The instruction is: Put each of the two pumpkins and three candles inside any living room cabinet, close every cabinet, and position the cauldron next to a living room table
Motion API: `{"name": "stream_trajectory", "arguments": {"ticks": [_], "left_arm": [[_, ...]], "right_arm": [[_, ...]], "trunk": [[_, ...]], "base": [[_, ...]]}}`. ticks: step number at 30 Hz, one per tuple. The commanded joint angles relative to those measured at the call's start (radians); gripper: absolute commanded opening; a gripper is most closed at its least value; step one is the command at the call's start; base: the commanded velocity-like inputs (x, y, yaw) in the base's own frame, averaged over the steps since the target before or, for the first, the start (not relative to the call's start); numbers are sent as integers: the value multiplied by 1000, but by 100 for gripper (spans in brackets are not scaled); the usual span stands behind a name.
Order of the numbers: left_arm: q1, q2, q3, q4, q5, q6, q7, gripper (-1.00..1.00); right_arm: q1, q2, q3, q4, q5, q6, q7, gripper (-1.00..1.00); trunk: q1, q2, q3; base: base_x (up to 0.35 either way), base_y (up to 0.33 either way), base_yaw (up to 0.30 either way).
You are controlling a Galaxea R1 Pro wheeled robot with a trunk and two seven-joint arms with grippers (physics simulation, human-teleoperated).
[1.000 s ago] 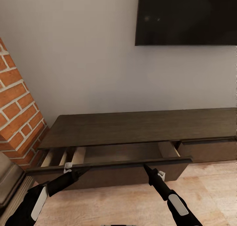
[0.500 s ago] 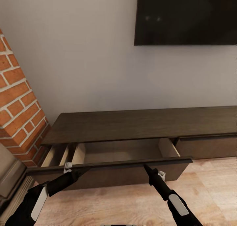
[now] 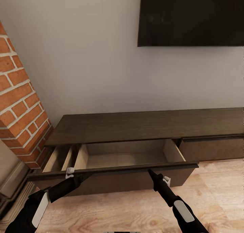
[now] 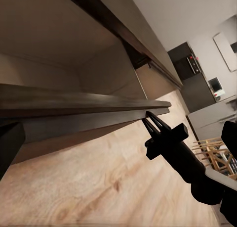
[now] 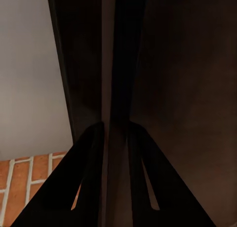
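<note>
The cabinet (image 3: 142, 126) is a long low dark-brown unit against the white wall. Its left drawer (image 3: 112, 168) is pulled out, and the pale beige inside holds nothing that I can see. My right gripper (image 3: 150, 172) is shut on the drawer front's top lip, with a finger on each side of it (image 5: 116, 125). The left wrist view shows the right gripper (image 4: 150, 119) on that lip from the side. My left gripper (image 3: 90, 173) lies just under the lip further left, its fingers spread wide. Pumpkins, candles and cauldron are out of view.
A red-brick fireplace column (image 3: 20, 101) stands close on the left, with a grey ledge (image 3: 10, 185) at its foot. A black TV (image 3: 191, 16) hangs above. The neighbouring drawer front (image 3: 213, 148) is closed. Light wood floor (image 3: 210, 195) lies in front.
The drawer has slid further out of the cabinet, so more of its beige inside shows. The whole view has shifted a little; both grippers keep their places at the lip.
</note>
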Motion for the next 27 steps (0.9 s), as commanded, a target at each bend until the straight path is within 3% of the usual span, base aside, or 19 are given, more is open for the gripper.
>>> {"name": "stream_trajectory", "arguments": {"ticks": [1, 27], "left_arm": [[-1, 0, 0, 1, 4, 9, -2, 100], [-1, 0, 0, 1, 4, 9, -2, 100]], "right_arm": [[-1, 2, 17, -1, -9, 18, 68, -100], [-1, 2, 18, -1, -8, 18, 68, -100]], "trunk": [[-1, 0, -1], [-1, 0, -1]], "base": [[-91, 0, 0], [-99, 0, 0]]}}
